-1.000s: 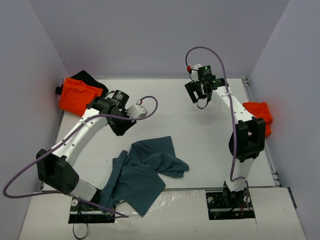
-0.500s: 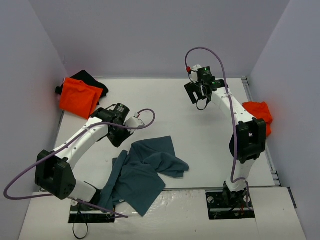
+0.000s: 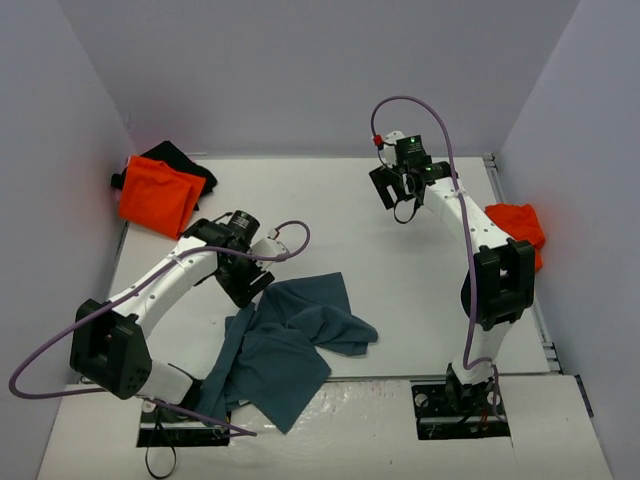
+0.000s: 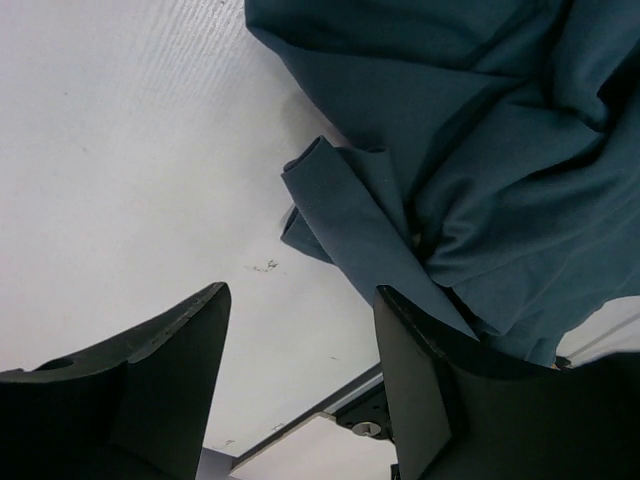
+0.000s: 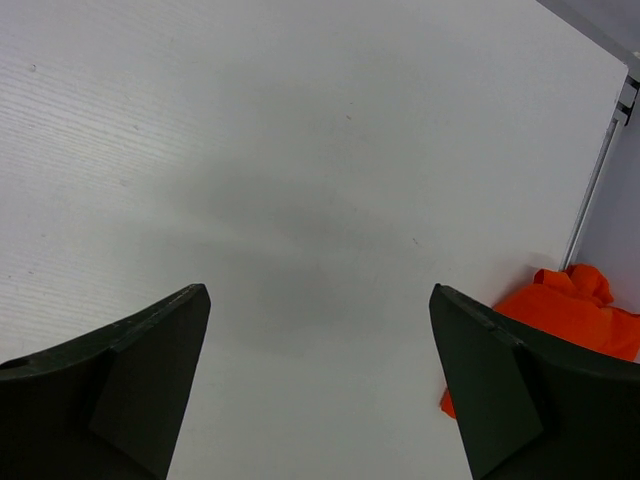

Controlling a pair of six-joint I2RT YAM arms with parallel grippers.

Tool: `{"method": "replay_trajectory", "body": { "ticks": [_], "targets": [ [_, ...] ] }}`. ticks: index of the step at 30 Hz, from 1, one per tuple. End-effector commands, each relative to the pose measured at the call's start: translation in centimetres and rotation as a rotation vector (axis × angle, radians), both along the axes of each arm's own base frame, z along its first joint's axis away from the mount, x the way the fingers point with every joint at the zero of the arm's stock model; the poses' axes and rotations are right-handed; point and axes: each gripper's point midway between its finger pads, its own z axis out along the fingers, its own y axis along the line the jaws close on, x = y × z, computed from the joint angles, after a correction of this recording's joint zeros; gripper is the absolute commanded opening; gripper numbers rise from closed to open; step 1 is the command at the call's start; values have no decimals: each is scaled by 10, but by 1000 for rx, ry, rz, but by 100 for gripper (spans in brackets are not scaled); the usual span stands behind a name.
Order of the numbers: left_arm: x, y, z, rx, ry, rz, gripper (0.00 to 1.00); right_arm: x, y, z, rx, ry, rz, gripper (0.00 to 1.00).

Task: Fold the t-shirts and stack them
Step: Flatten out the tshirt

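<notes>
Top external view showed a dusty slate-blue cotton t-shirt (image 3: 290, 345) lying crumpled and unfolded on the near middle of the white table (image 3: 400, 280), its lower edge reaching toward the left arm's base. A folded flap of that cloth stuck out at the shirt's far left side, and the left gripper (image 3: 250, 285) hung just above that flap. In the left wrist view its two dark fingers (image 4: 160, 370) stood apart with nothing pinched between them, bare table and the flap's edge showing through the gap, and the right-hand finger overlapped the cloth in the picture. A bright orange t-shirt (image 3: 155, 195) lay folded in the far left corner, touching a black t-shirt (image 3: 180, 160) that showed behind it. A second bright orange t-shirt (image 3: 520, 230) lay heaped against the right edge, partly hidden by the right arm. The right gripper (image 3: 392, 190) hung over the bare far part of the table, well apart from the blue shirt, its jaws spread wide and holding nothing.
</notes>
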Motion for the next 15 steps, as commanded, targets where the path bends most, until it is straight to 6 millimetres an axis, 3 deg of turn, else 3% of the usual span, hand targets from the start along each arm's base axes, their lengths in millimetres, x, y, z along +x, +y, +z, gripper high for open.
{"method": "replay_trajectory", "body": {
  "ticks": [1, 15],
  "targets": [
    [5, -12, 10, -35, -7, -23, 54, 4, -4, 41, 17, -116, -17, 89],
    [4, -16, -15, 40, 52, -45, 53, 4, -4, 34, 12, -105, -15, 90]
  ]
}}
